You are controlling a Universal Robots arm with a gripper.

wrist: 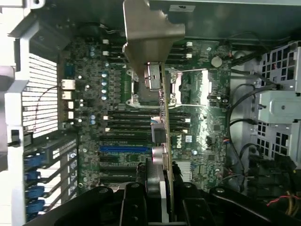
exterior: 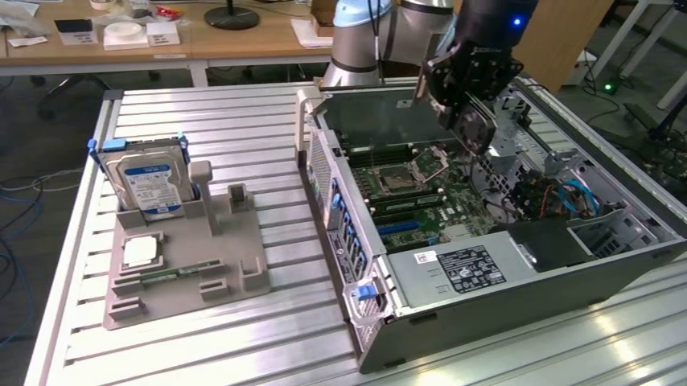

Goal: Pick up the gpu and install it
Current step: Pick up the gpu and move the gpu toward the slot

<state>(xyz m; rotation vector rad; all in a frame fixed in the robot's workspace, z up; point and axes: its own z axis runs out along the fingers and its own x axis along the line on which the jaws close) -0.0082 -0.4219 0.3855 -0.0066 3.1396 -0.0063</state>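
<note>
The gpu [exterior: 475, 129], a thin dark card with a round black fan, hangs tilted above the open computer case [exterior: 494, 310], over the motherboard [exterior: 413, 205]. My gripper [exterior: 468, 103] is shut on it from above. In the wrist view the gpu [wrist: 151, 42] is seen edge-on, its grey metal bracket pointing away from the camera, with the black fingers [wrist: 134, 202] clamped on either side of the card near the fan. The card hovers above the motherboard [wrist: 117, 94], clear of the blue slot [wrist: 124, 149] and the black slots beside it.
On the slatted table at the exterior view's left, a grey fixture [exterior: 188, 257] holds an upright silver hard drive [exterior: 150, 181], a processor chip [exterior: 140, 251] and a green memory stick [exterior: 172, 275]. Inside the case are cables [exterior: 569, 197] and a drive cage [wrist: 282, 108].
</note>
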